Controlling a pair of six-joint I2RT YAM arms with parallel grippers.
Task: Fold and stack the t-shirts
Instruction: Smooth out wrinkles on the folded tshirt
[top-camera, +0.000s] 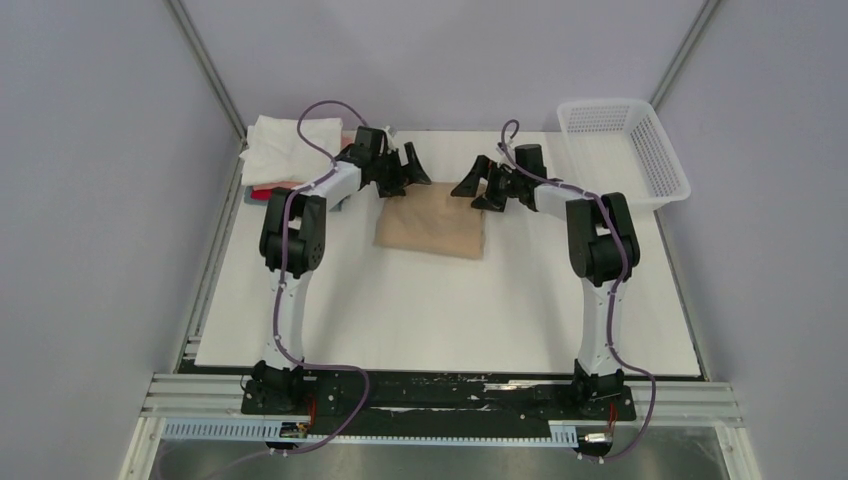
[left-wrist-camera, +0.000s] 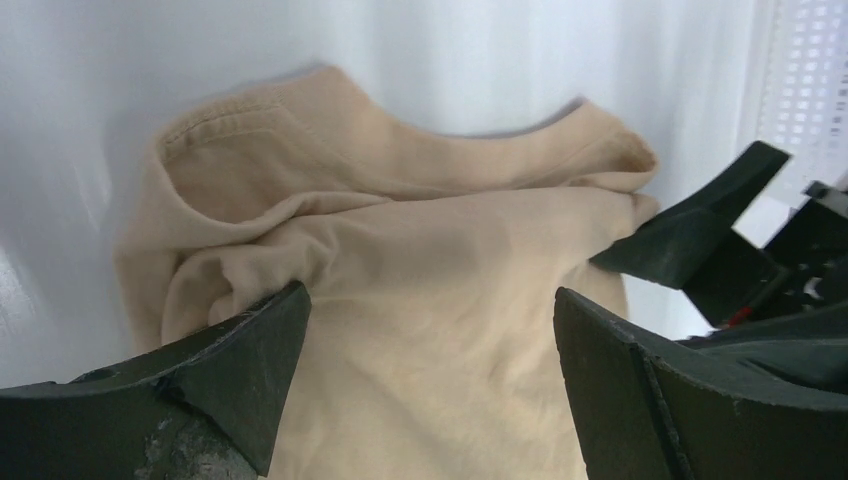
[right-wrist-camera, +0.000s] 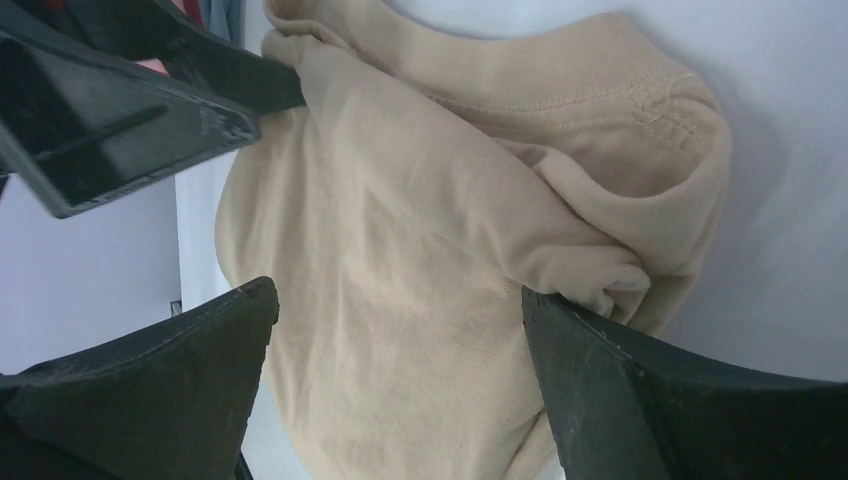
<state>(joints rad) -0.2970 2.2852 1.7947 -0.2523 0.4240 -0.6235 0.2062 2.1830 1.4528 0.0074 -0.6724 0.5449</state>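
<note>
A folded tan t-shirt (top-camera: 432, 225) lies on the white table, behind its middle. It fills the left wrist view (left-wrist-camera: 420, 290) and the right wrist view (right-wrist-camera: 430, 250). My left gripper (top-camera: 412, 170) is open just above the shirt's far left corner. My right gripper (top-camera: 473, 188) is open just above its far right corner. Both hold nothing. A stack of folded shirts sits at the far left, white on top (top-camera: 280, 150), with a red edge (top-camera: 262, 193) below; the lower shirts are mostly hidden by my left arm.
A white plastic mesh basket (top-camera: 625, 150) stands at the far right corner. Grey walls close in on both sides. The metal rail with both arm bases (top-camera: 440, 395) runs along the near edge.
</note>
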